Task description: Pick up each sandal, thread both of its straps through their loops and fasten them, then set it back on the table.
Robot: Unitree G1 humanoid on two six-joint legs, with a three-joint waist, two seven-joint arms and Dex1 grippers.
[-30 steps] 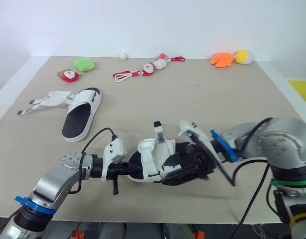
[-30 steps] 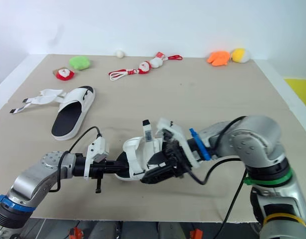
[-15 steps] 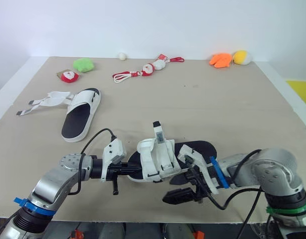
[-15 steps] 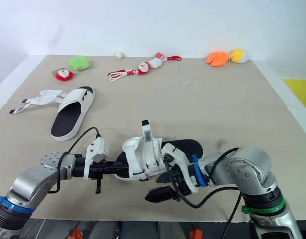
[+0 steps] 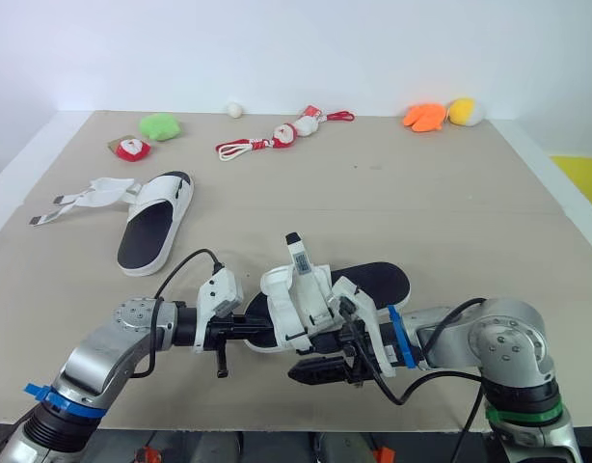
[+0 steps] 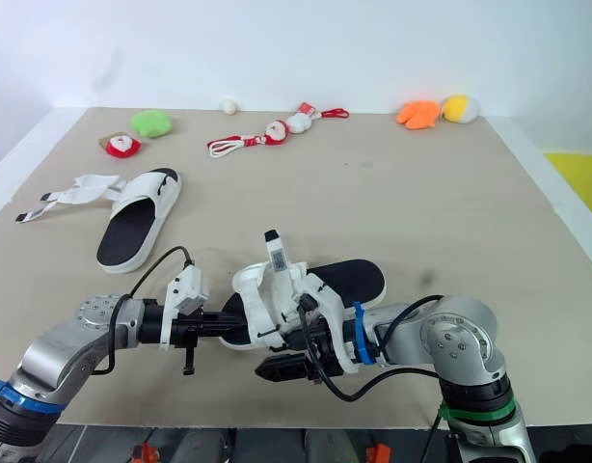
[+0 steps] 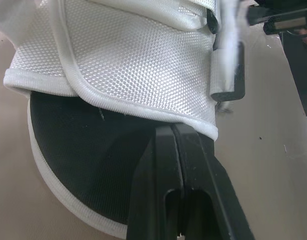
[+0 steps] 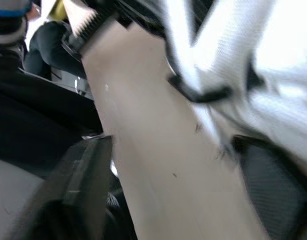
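Your left gripper (image 5: 246,331) sits clenched against the white-strapped black sandal (image 5: 378,282); right gripper (image 5: 306,370), cannot tell. Pinch the probably floppy upright strap (image 5: 296,255) above it by its tip.

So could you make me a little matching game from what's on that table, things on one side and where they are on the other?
Things:
1 near sandal
2 far sandal
3 green toy
4 orange toy

Places:
A far edge of the table, towards the right
B far edge, towards the left
C front edge, upright strap sticking up
D left side, loose straps spread flat

Pairs: 1-C, 2-D, 3-B, 4-A
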